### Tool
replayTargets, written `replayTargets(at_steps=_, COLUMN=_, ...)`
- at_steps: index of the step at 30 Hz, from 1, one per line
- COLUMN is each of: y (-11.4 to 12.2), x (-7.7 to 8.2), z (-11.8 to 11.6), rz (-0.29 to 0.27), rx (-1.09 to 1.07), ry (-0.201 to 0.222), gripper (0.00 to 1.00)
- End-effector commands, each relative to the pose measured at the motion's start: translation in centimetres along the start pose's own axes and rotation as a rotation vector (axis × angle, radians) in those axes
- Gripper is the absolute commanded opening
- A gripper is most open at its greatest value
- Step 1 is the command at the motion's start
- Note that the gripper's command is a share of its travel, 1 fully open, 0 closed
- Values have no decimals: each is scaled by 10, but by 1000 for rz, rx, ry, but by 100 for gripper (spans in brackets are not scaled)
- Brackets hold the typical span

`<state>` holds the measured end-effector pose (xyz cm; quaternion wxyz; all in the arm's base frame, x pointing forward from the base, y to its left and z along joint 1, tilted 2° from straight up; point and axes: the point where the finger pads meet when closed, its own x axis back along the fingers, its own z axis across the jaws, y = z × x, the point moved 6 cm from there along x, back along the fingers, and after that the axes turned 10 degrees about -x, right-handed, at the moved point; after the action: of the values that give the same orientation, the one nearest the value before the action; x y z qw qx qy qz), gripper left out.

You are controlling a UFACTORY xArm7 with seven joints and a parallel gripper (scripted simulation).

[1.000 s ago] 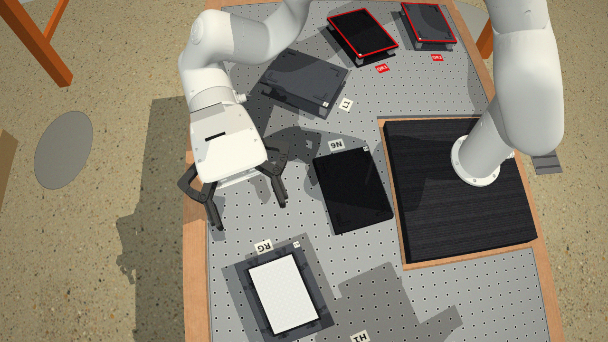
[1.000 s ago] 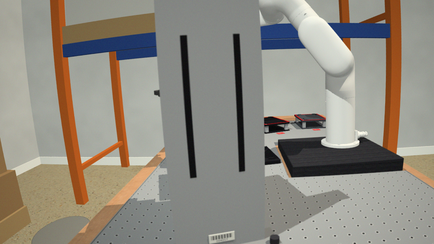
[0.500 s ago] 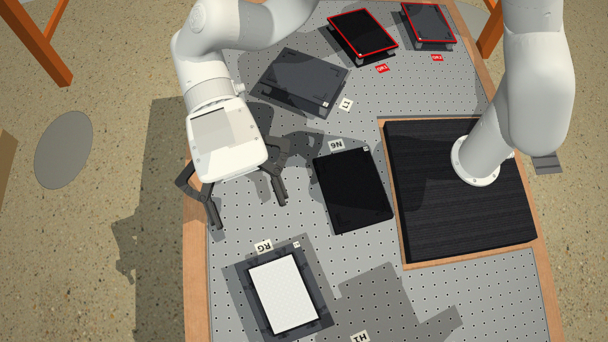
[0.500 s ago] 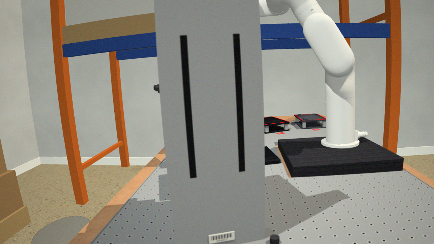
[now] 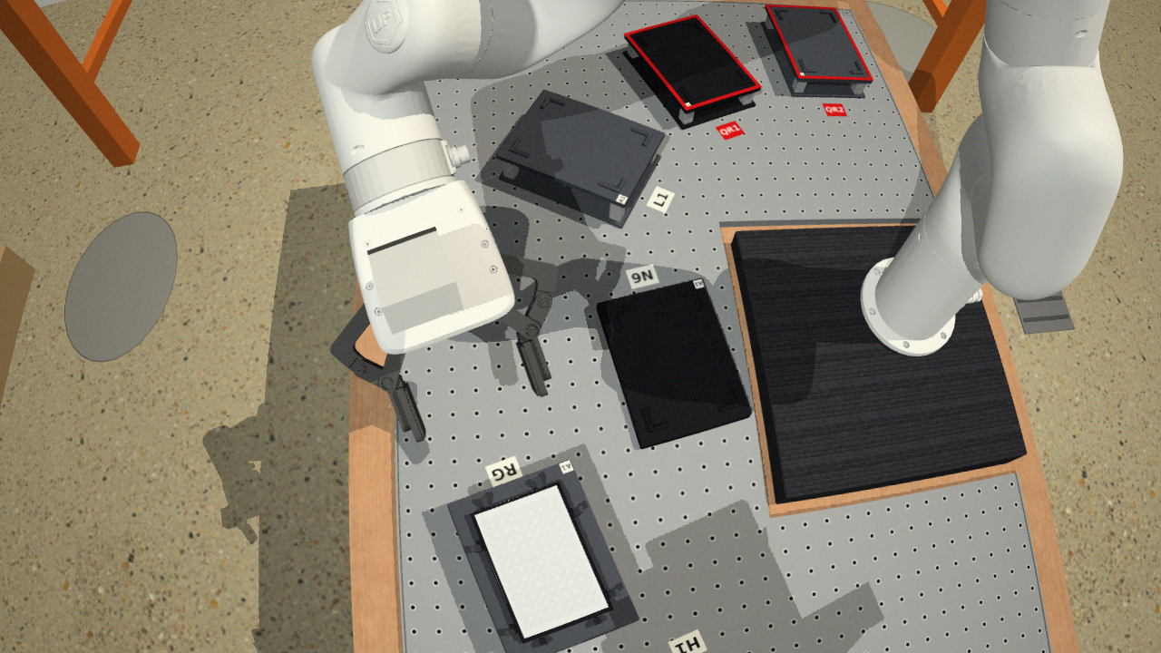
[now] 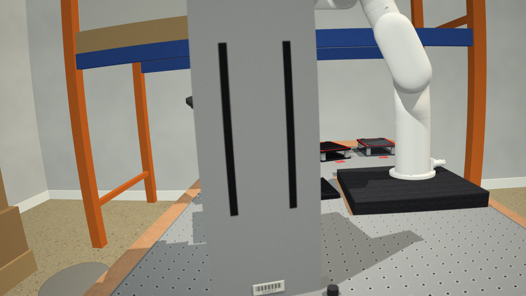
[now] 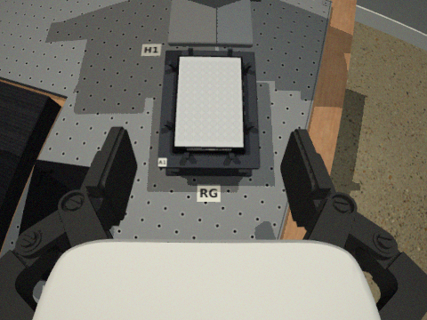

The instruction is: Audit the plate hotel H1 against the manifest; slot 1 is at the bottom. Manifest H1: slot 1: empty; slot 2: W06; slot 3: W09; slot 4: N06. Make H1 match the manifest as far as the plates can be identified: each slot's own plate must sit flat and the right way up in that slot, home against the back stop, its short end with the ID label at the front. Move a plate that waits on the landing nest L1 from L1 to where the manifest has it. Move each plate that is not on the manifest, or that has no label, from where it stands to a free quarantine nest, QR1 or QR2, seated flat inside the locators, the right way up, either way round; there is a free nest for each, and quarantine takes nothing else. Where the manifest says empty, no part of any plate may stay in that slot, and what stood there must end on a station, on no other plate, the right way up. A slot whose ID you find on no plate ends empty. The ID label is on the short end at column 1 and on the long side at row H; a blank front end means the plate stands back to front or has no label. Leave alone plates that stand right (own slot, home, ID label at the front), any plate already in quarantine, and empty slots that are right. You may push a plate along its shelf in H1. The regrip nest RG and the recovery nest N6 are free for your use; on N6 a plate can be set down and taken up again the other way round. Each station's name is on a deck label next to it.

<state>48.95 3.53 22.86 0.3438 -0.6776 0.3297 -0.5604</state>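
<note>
A white robot arm reaches over a perforated deck (image 5: 812,162); its gripper (image 5: 471,385) hangs above the deck's left edge with the two dark fingers spread as wide as they go and nothing between them; just ahead of it, toward the plate hotel H1 (image 6: 253,147), a white plate (image 5: 540,560) lies flat in the regrip nest RG (image 5: 463,528), its long axis running away from the wrist camera; the plate's near short end faces the gripper, but no label can be read on it at this size; the nests L1 (image 5: 576,154) and N6 (image 5: 669,361) look dark, as do QR1 (image 5: 691,61) and QR2 (image 5: 818,42) with their red borders, and it is hard to tell whether a dark plate rests on any of them; the hotel's slots are out of sight from the top and hidden behind its grey back panel in the exterior view; the step in hand is probably raising the open gripper away from the deck; to take up the white plate well later, centre the open fingers over the plate, square them to its long sides, descend straight so both pads meet the side walls together, clear of the nest's locators, then close and lift level.
</note>
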Motion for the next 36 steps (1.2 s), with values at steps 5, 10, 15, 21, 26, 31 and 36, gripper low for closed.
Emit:
replayTargets(at_steps=5, y=-10, x=0, z=-1, rz=-149, rx=2, ry=28, gripper=100)
replayTargets(at_steps=10, y=-13, x=-1, z=-2, rz=-198, rx=2, ry=37, gripper=100)
replayTargets(at_steps=15, y=-18, x=-2, z=-2, rz=-280, rx=2, ry=52, gripper=100)
replayTargets(at_steps=21, y=-24, x=-4, z=-3, rz=-378, rx=2, ry=69, gripper=100)
replayTargets(at_steps=26, y=-27, x=-5, z=-4, rz=-428, rx=2, ry=78, gripper=100)
replayTargets(at_steps=31, y=-31, x=-7, z=-5, rz=-509, rx=2, ry=93, gripper=100)
replayTargets(at_steps=36, y=-35, x=-10, z=-5, rz=-591, rx=2, ry=107, gripper=100)
